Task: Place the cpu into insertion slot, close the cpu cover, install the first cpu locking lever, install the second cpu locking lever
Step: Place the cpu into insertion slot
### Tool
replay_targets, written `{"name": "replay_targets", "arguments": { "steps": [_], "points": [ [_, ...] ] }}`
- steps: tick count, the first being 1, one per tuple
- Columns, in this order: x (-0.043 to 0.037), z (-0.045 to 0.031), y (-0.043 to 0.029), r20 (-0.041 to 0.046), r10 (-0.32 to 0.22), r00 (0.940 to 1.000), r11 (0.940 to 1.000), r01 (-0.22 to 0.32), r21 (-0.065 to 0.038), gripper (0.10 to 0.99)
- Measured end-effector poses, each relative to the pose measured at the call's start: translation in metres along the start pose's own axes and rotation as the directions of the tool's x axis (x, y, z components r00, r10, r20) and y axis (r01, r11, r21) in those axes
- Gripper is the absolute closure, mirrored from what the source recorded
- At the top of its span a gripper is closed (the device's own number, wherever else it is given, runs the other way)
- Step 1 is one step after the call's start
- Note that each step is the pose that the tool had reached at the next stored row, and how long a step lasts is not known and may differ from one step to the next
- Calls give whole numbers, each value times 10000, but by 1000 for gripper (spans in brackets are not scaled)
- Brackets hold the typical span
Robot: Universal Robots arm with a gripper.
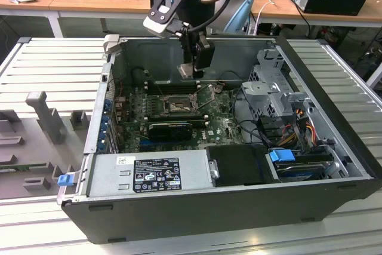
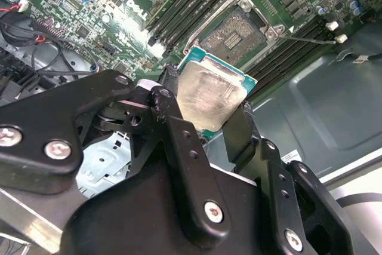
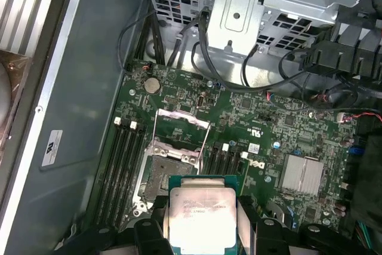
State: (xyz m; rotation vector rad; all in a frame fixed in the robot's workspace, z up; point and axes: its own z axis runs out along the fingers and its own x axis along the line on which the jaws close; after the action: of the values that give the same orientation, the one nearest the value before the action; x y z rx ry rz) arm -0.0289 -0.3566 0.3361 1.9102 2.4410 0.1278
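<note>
Hovering inside the open computer case [image 1: 197, 222]: the gripper [image 1: 194, 71] has its two black fingers [image 2: 239, 132] pinched on opposite edges of the cpu [image 2: 210, 94], so they're only as far apart as the chip is wide; the silver face shows in both wrist views, with a bit of green edge peeking out around it; the chip is up in the air above the motherboard [image 3: 262, 126], not seated; the insertion slot [image 3: 164, 177] sits below it with its brownish pin field bare; in the first wrist view the chip blocks part of the slot and its own near edge is cut off by the frame; the cpu cover [image 3: 181, 135] is swung up off the slot; a thin lever rod [image 2: 310, 38] sticks out beside the socket; in the exterior view the chip is just a pale sliver under the fingers, hard to make out
</note>
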Motion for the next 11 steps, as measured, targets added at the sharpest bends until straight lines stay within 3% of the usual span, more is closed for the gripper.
{"name": "replay_targets", "arguments": {
  "steps": [7,11],
  "points": [
    [-1,42,-4,1,0,10000,10000,0,0,545],
    [-2,108,-12,3,28,10000,10000,-28,0,545]
  ]
}}
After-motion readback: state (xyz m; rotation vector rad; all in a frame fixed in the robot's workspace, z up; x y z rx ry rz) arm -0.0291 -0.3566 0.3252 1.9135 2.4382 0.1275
